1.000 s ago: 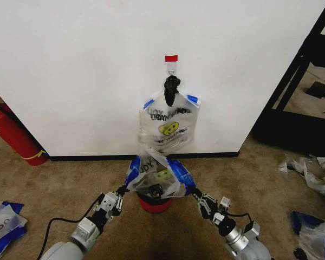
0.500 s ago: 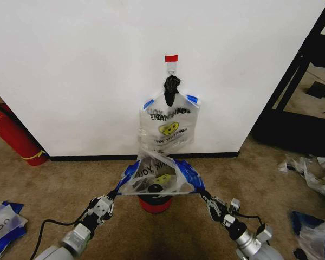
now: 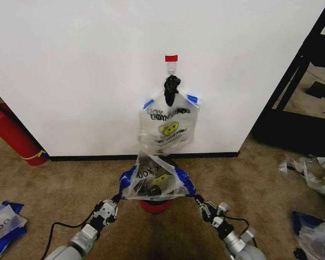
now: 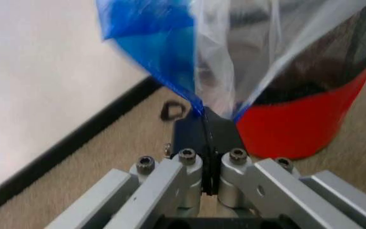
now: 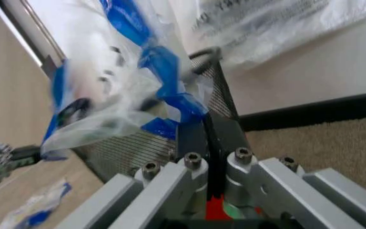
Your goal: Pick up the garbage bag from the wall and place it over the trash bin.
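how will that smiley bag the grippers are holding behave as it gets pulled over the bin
The garbage bag is probably very floppy: it sags between the left gripper and right gripper. It looks thin, so likely light and easily torn on the trash bin.

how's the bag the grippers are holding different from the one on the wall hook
The garbage bag is stretched wide between the left gripper and right gripper over the trash bin; the hanging bag droops flat against the wall. The held one's blue handles spread apart; the hanging one's sit on either side of a black knot. Both are translucent with a yellow smiley.
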You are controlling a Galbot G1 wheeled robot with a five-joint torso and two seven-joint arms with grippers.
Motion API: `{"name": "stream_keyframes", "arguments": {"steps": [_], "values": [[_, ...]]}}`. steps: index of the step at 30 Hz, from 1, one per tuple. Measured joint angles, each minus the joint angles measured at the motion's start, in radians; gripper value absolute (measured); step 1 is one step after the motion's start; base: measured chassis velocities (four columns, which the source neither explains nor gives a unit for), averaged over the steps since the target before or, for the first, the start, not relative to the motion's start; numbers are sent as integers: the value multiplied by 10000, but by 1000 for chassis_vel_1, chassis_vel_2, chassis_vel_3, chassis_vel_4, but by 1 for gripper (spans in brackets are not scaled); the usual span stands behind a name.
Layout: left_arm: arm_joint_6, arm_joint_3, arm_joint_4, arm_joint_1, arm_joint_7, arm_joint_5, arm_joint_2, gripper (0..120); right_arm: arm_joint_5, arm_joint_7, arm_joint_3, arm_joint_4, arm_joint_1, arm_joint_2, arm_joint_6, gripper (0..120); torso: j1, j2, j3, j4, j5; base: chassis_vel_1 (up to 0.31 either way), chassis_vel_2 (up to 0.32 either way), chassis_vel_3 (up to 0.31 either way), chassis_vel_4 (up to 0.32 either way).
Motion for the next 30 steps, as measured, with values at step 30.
{"name": "stream_keyframes", "arguments": {"steps": [30], "values": [[-525, -237, 618, -65, 574, 565, -334, 0, 239, -1761, 371, -2007, 700, 316, 448, 0, 0, 0, 0, -1, 1, 0, 0, 0, 0]]}}
